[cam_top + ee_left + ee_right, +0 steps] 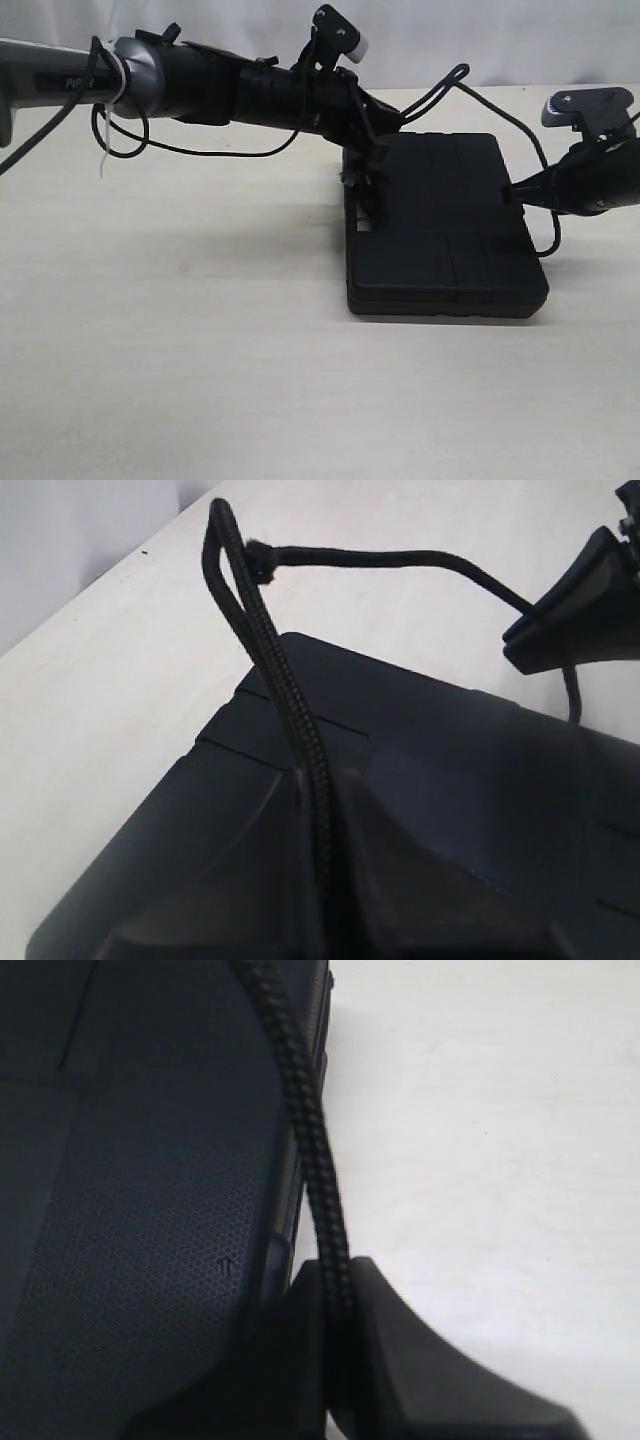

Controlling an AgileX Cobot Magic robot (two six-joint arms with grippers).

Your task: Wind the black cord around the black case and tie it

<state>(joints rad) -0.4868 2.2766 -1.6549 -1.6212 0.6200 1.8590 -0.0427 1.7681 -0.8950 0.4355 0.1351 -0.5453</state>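
The black case (440,225) lies flat on the table, right of centre. My left gripper (368,172) reaches across to the case's far left edge and is shut on the black cord (290,690). From those jaws the cord rises in a doubled loop to a small knot (262,560). It then runs on to my right gripper (585,615). The right gripper (508,190) sits at the case's right edge, shut on the cord (300,1120) beside the case (140,1180). A slack arc of cord (452,82) stands above the case's far side. Another strand (553,235) hangs by its right edge.
The pale table (200,350) stretches wide to the left and front of the case. The left arm's own cable (125,145) and a white tie (105,150) dangle under the arm at the far left. A white backdrop closes the far side.
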